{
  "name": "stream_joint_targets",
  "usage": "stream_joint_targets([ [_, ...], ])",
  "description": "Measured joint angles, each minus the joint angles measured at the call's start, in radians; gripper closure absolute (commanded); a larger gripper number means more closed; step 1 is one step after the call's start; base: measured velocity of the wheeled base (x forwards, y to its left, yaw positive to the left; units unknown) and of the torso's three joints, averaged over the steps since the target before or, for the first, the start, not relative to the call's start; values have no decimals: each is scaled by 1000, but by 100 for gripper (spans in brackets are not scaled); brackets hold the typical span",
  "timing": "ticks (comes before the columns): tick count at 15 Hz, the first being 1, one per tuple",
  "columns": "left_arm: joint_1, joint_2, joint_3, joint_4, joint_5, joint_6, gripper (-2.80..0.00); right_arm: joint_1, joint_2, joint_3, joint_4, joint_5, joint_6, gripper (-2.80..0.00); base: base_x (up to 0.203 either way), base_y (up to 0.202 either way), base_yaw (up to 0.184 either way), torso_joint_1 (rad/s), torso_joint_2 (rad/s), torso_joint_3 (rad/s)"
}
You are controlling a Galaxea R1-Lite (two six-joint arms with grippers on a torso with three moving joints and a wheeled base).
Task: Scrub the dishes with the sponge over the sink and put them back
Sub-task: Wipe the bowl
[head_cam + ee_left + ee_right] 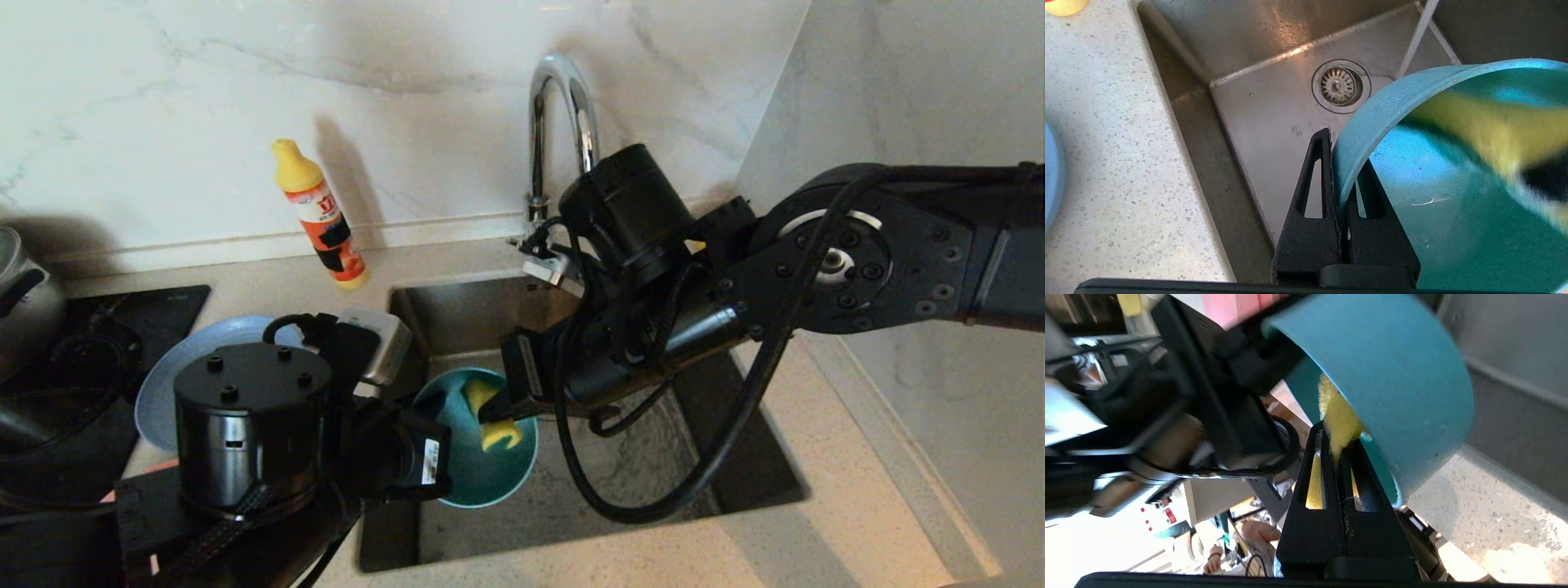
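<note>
Over the sink (739,457), the left gripper (1340,192) pinches the rim of the teal bowl (482,474), one finger outside the wall and one inside, tilting its mouth toward the right arm. The right gripper (1337,457) is clamped tight on the sponge (494,412) and presses it against the bowl's inner face, above the basin's left half and forward of the drain strainer (1340,85).

The bowl looks light, stiff and matte, so a grip on the thin rim should do, though such a narrow hold could let it swivel under the scrubbing. The sponge is soft foam that squashes between the jaws; taking it by the middle leaves both ends free to bear on the bowl.

A blue plate (167,380) lies on the counter at the sink's left edge, partly hidden by the left arm. The detergent bottle (320,216), yellow-capped and orange, stands by the back wall near the sink's rear-left corner; its label carries white characters on red, too small to read. The faucet (559,131) arches over the rear edge, and a steel pot (20,298) sits on the cooktop at the counter's far left. No other writing can be made out.
</note>
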Motion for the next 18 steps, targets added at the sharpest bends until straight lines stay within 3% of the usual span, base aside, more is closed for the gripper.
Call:
stream_joint_targets([
  [5,-2,2,4,-1,1,-1,0,-15,-23,-2,8,-2,-1,0,0,0,0,0,0,0],
  [12,0,5,-16,-2,3,-10,0,-26,-74,6,133,-2,-5,0,0,0,0,0,0,0],
  [18,1,4,-51,-3,7,-14,0,17,-48,-6,144,0,-2,0,0,0,0,0,0,0],
])
